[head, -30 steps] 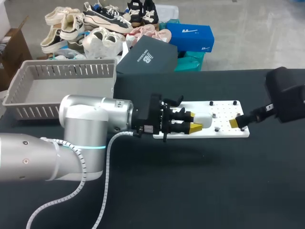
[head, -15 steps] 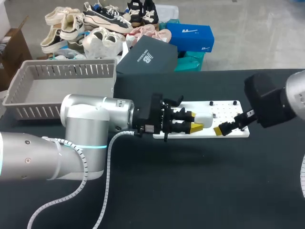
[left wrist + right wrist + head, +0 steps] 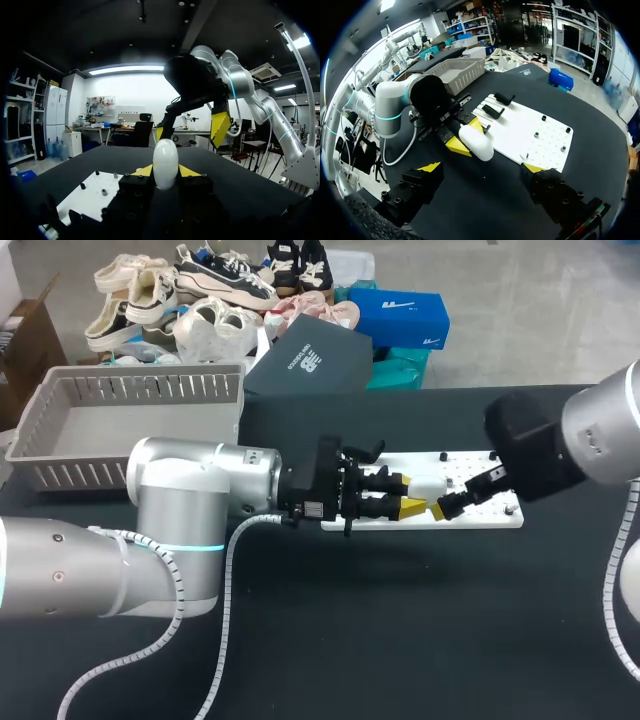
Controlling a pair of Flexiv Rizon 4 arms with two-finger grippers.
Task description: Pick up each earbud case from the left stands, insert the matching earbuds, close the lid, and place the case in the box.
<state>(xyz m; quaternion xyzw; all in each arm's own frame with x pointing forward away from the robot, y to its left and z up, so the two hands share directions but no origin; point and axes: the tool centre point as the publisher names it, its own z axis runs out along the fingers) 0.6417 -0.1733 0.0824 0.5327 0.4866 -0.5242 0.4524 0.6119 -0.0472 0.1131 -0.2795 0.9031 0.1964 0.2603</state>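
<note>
Right arm has swung in from right side of desk (image 3: 400, 640). Right claw (image 3: 446, 504) now just beside earbud case (image 3: 428, 485), fingers spread wide, not touching it. Earbud case held over white board (image 3: 485, 515), clamped between fingers of left claw (image 3: 404, 494); lid appears closed. Left arm unmoved. Judgement: two-arm lid opening comes next; earbuds not yet inserted. Grey basket (image 3: 60, 450) well apart, far left.
</note>
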